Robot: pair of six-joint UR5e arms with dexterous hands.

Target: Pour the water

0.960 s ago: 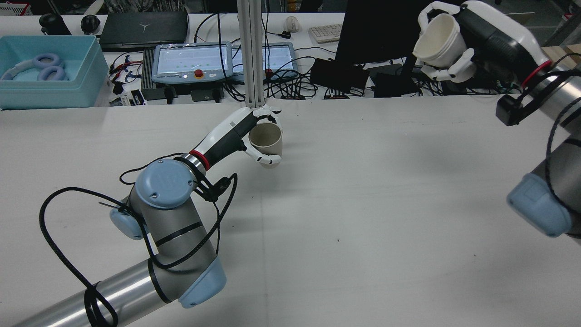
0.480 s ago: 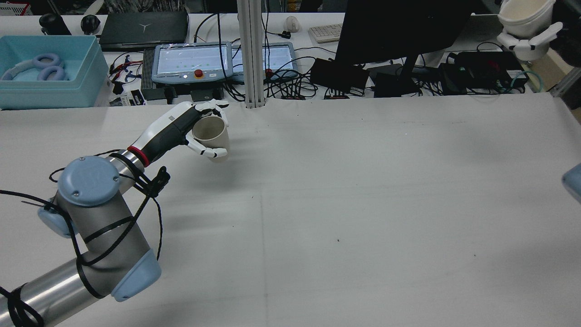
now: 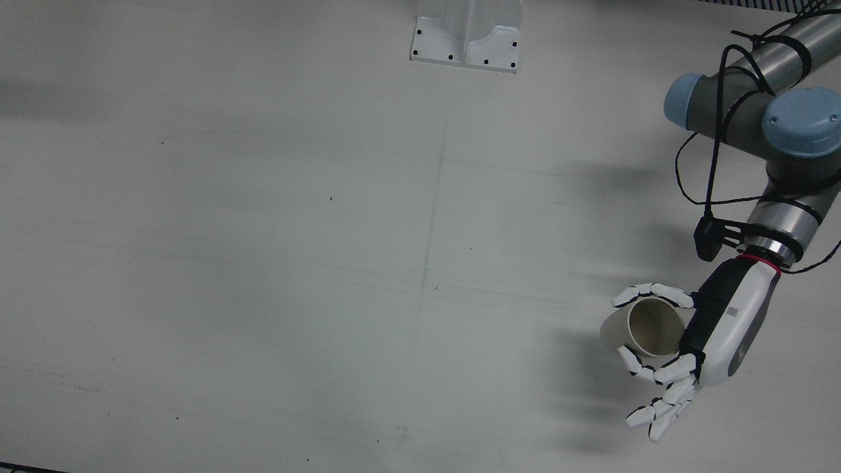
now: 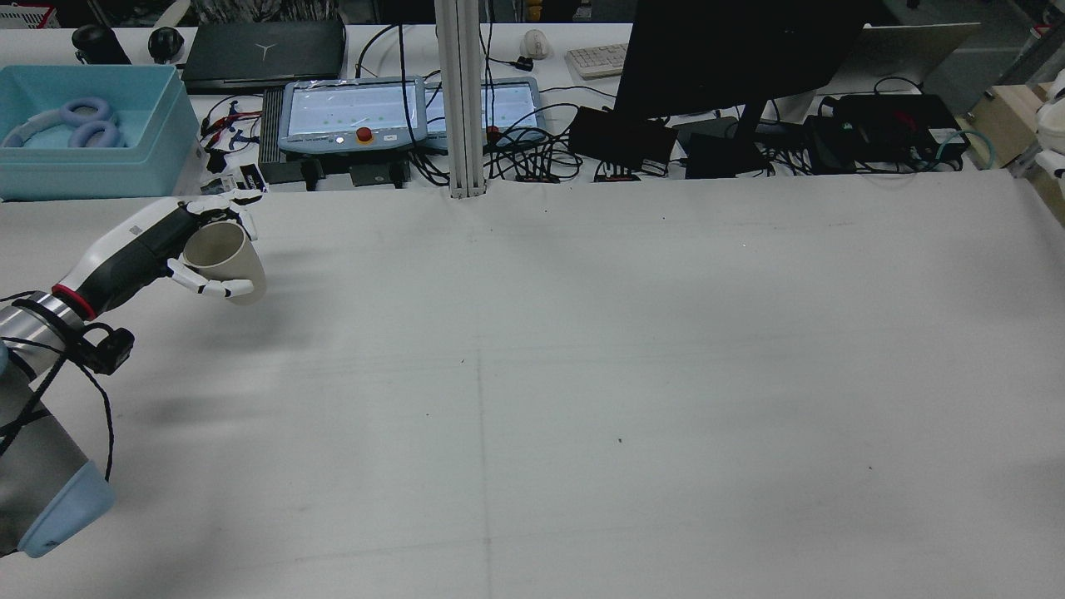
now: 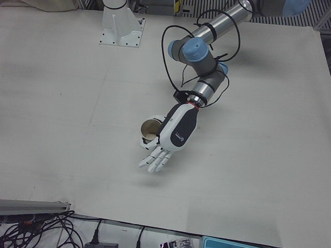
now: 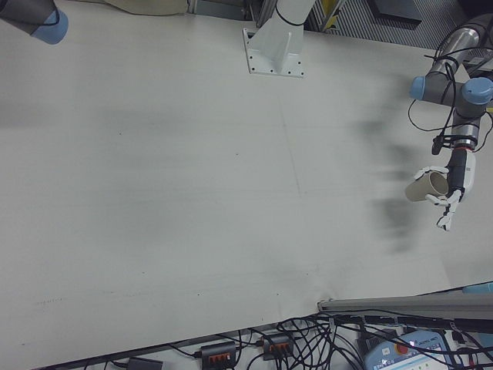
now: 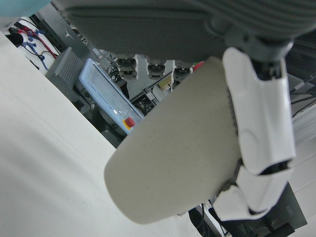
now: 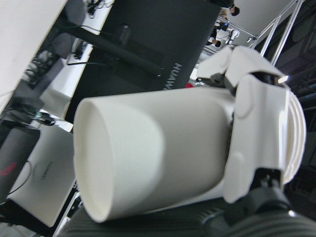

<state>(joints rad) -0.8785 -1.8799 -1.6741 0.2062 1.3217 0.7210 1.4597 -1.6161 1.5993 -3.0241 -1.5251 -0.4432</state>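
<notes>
My left hand [image 4: 141, 245] is shut on a beige paper cup [image 4: 223, 256], held a little above the table's far left part with its mouth tipped up toward the rear camera. The front view shows that cup [image 3: 647, 326] empty, with the left hand [image 3: 719, 332] beside it and some fingers splayed. The cup [image 5: 150, 129] also shows in the left-front view, and its side [image 7: 182, 158] fills the left hand view. In the right hand view my right hand [image 8: 254, 128] is shut on a white cup [image 8: 153, 153] lying sideways. The rear view shows only a white sliver [image 4: 1052, 125] at its right edge.
Beyond the table's far edge stand a light-blue bin [image 4: 91, 158] with headphones, two teach pendants [image 4: 349, 112], a black monitor [image 4: 732, 50] and cables. An aluminium post [image 4: 462, 100] rises at the far middle. A white base plate [image 3: 466, 36] sits at the table's robot side.
My left hand has carried the beige cup leftward along the table's far side. My right hand with the white cup has swung right, almost out of the rear view.
</notes>
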